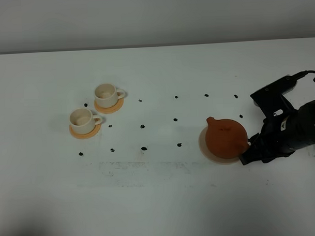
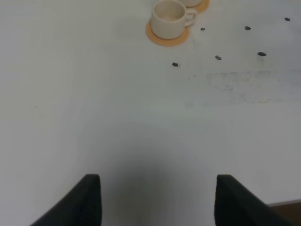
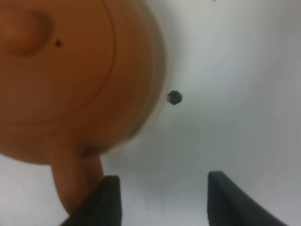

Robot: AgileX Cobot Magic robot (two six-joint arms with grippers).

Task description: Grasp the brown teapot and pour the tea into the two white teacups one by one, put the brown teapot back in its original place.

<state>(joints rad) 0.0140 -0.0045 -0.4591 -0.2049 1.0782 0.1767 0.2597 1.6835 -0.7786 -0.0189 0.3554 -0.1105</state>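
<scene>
The right tool (image 3: 163, 179) is released, jaws part open, one finger just beside the loop handle of the brown teapot (image 1: 226, 137) on its beige disc (image 1: 202, 142). Well apart across the tabletop (image 1: 160, 201) stand the front teacup (image 1: 82, 118) and rear teacup (image 1: 106, 92). The left tool (image 2: 155, 188) hangs released.

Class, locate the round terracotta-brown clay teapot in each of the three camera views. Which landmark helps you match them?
Exterior high: the teapot sits right of centre, on a pale round disc.
Left wrist: not in it.
Right wrist: it fills the picture's upper left, blurred and close.
Shared landmark: black dots on the white table, in all three views; one lies just beside the teapot.
</scene>
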